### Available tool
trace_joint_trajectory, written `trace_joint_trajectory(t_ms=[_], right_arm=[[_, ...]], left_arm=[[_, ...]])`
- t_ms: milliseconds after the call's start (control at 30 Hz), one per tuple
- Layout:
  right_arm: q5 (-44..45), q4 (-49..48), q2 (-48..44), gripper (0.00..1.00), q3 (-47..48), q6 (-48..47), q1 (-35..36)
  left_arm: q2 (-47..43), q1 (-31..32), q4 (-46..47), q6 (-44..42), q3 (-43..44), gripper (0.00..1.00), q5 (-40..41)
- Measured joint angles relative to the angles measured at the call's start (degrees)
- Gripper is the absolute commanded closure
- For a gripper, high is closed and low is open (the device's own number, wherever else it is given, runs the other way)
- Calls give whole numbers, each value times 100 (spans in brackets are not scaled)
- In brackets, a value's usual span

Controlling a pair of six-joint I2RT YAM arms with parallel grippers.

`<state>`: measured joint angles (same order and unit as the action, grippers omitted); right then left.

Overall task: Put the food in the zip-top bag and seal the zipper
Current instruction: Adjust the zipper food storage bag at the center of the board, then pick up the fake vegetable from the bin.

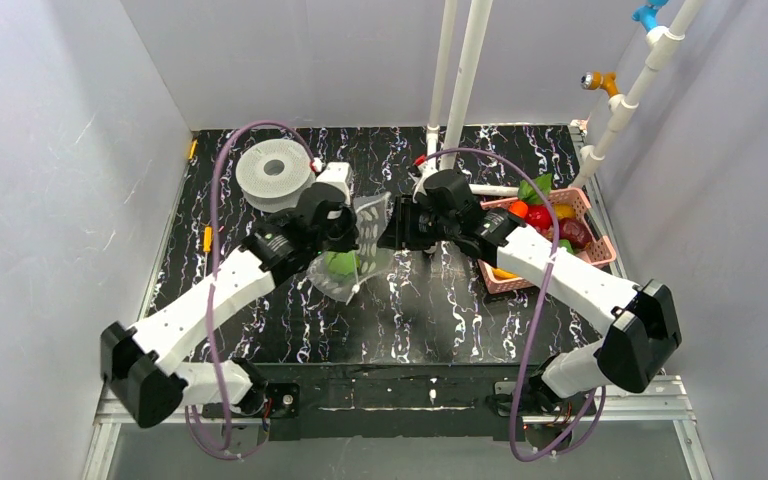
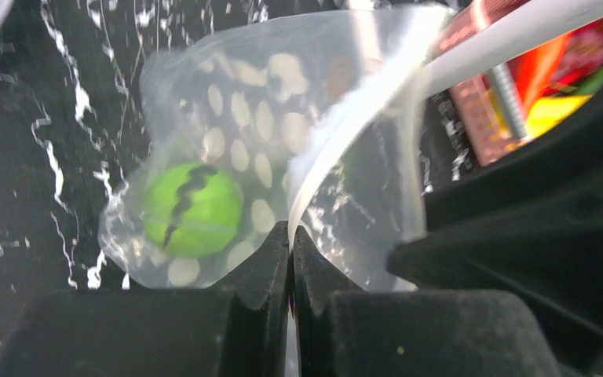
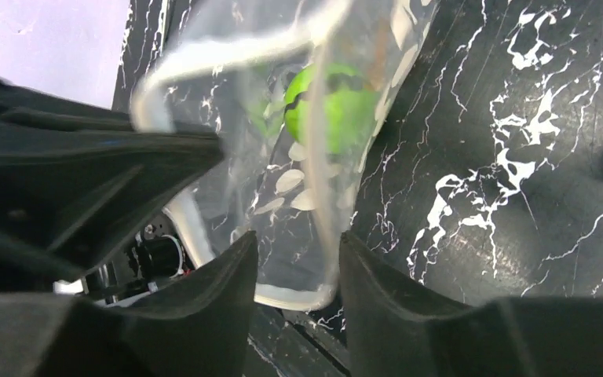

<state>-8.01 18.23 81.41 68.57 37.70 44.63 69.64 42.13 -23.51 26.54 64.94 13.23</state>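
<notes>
left gripper [image 2: 290, 230] clenched on zip-top bag [image 2: 235, 118] edge | right gripper [image 3: 297, 240] parted, straddling zipper [image 3: 294, 299] | green food [image 3: 330, 106] inside

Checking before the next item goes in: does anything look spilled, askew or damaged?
Nothing spilled or damaged. The zip-top bag is crumpled, pinched by the left gripper, its twisted rim between the right gripper's parted jaws; one green toy inside.
</notes>
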Motion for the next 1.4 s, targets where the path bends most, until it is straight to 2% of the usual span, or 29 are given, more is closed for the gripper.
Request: trace_joint_trajectory(t_ms=[100,367,467,567,667,767,833,1000,1167,1233,1400], right_arm=[[-31,240,-105,33,40,-62,-22],[301,822,-1447,25,-114,-254,-42],[769,954,-2120,20,-434,-262,-42],[1439,1233,-2684,20,-809,-148,-148],[2065,1501,-3039,21,-1115,80,-543],[2374,1589,-3317,12,-1493,252,-1363],[2456,1605,-3369,11,-1664,283,-1943],[2098,1414,-2875,8,-1703,230,-3060],[1156,1181,-1580,5,-1535,180,-3934],[891,1133,-1005,8,-1425,129,-4041],[421,991,-285,16,-1308,93,-4050]], left_arm=[[378,0,-340,105,132,100,-4],[266,-7,-532,184,152,100,2],[204,-7,-530,179,152,100,2],[171,-7,-527,177,152,100,-2],[167,-7,-525,168,150,100,-12],[167,-7,-525,160,152,100,-23],[167,-7,-525,156,152,100,-29],[167,-8,-523,152,152,100,-48],[167,-13,-520,134,152,100,-66],[167,-16,-520,131,152,100,-85],[167,-17,-518,118,151,100,-184]])
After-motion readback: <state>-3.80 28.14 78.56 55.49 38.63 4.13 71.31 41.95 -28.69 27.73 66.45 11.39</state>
